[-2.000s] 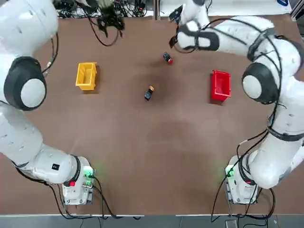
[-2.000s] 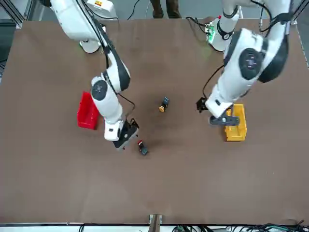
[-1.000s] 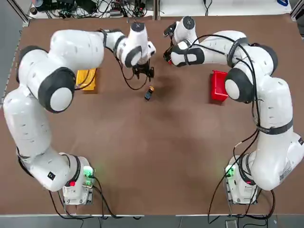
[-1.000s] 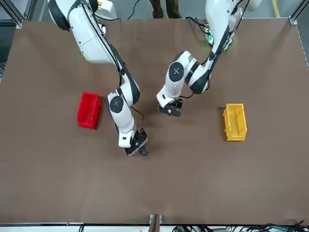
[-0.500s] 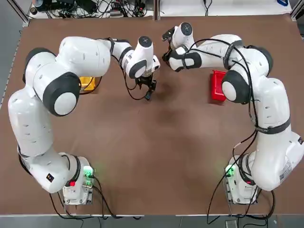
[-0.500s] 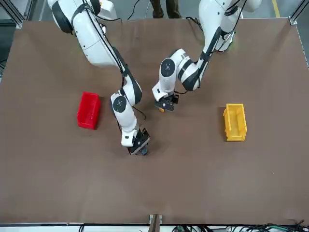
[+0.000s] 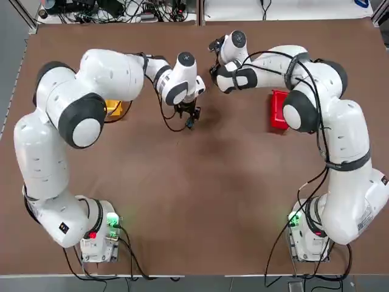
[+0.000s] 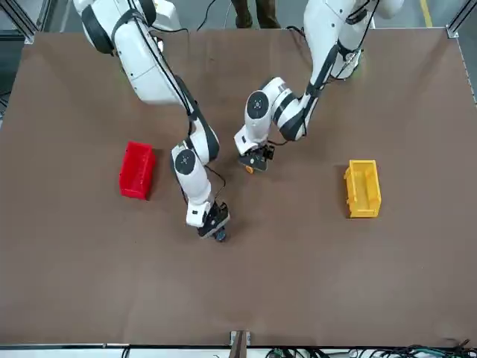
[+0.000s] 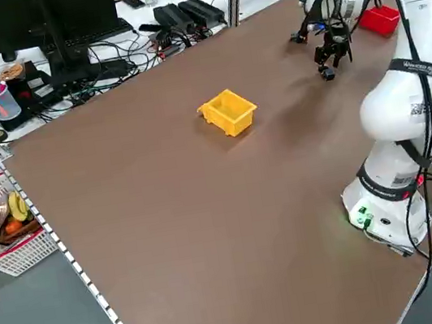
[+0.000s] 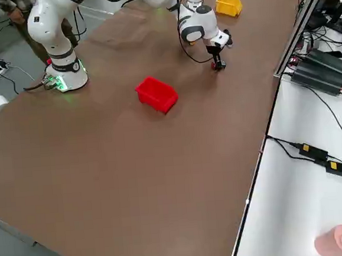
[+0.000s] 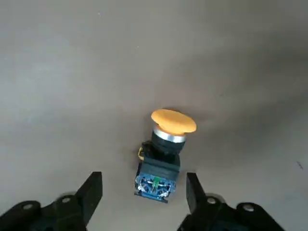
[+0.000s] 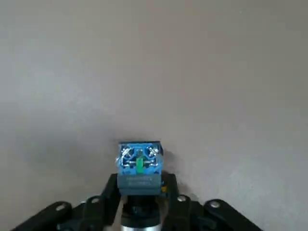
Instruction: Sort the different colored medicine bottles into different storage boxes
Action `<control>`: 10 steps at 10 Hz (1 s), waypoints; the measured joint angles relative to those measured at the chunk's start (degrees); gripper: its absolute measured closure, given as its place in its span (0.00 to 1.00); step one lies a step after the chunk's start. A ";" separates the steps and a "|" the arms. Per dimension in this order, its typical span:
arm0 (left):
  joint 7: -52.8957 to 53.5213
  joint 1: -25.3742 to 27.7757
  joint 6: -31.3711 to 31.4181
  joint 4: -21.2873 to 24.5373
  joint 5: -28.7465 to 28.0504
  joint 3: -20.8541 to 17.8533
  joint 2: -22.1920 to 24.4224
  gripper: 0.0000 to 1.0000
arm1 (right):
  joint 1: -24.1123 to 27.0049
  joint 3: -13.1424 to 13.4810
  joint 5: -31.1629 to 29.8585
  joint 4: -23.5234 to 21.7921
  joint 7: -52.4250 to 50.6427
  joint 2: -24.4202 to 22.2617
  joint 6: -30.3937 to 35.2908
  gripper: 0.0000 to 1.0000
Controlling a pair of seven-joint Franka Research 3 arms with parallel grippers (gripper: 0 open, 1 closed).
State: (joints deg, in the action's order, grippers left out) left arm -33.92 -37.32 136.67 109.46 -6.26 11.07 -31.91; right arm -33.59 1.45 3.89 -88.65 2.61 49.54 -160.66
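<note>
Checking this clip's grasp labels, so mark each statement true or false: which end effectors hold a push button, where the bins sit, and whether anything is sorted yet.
1. The left end effector is shut on the orange-capped push button. False: its fingers are open, either side of the push button lying on the table.
2. The right end effector grips the other push button. True.
3. The yellow bin holds a push button. False: it is empty.
4. The red bin is empty. True.

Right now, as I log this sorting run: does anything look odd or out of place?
Both push buttons lie on their sides on the table: the orange-capped one between the left gripper's open jaws, the other gripped by the right gripper. The yellow box and red box sit apart from them.
</note>
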 joint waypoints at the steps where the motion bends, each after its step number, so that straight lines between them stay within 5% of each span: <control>1: -0.04 -0.07 0.48 -0.04 0.00 0.00 -0.35 0.23 | 0.90 0.52 0.01 0.41 0.81 -0.20 0.13 0.57; 3: -0.34 -0.59 0.53 -0.28 0.00 0.07 -1.02 0.26 | 6.60 1.19 -0.02 0.59 -3.15 -3.45 4.80 0.57; 6: -1.68 -1.22 0.60 -1.01 0.00 0.08 -2.52 0.39 | 18.54 1.16 -0.01 0.24 -16.80 -15.74 28.12 0.57; 7: -1.68 -1.17 0.60 -1.22 0.00 0.04 -2.81 0.56 | 20.94 1.08 -0.01 -1.79 -17.94 -20.52 33.65 0.57; 10: -1.69 -0.74 0.60 -1.69 0.00 -0.09 -2.77 0.59 | 24.31 1.03 0.01 -15.59 -17.30 -29.47 36.60 0.57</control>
State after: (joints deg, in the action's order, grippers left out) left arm -35.61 -38.06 137.28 107.78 -6.25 10.98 -34.68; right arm -9.28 2.47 3.91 -104.24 -14.69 20.07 -124.07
